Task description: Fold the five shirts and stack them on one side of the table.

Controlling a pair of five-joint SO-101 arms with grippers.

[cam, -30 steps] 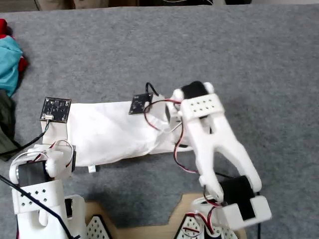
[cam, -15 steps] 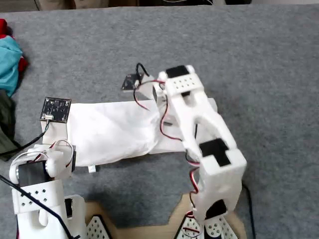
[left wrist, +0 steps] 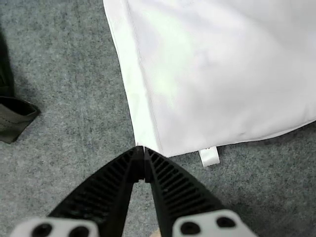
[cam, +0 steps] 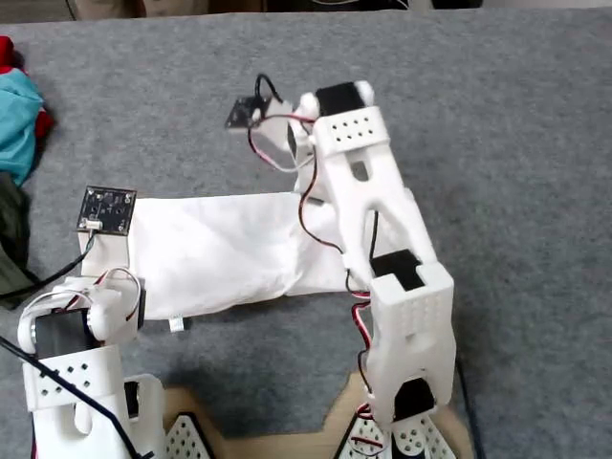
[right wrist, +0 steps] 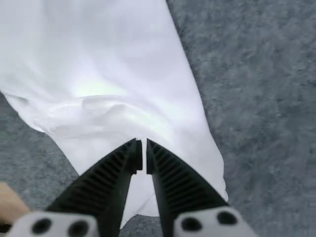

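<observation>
A white shirt (cam: 220,253), folded into a long strip, lies across the middle of the grey table. My left gripper (left wrist: 143,154) is shut at the near left corner of the white shirt (left wrist: 212,74), its tips meeting in the air above the hem. In the high view the left arm (cam: 81,325) stands at that end of the strip. My right gripper (right wrist: 141,144) hangs shut above the white shirt (right wrist: 98,74) with nothing in it. In the high view the right arm (cam: 368,206) rises over the strip's right end, and the right gripper (cam: 298,153) is near the far edge.
A teal shirt (cam: 14,120), a red one (cam: 6,48) and a dark green cloth (cam: 11,244) are heaped at the table's left edge. The dark cloth (left wrist: 10,113) lies close to my left gripper. A small white tag (left wrist: 209,156) sticks out of the shirt's near hem.
The right arm has swung toward the far side of the table. The left arm and the shirt have kept still.
</observation>
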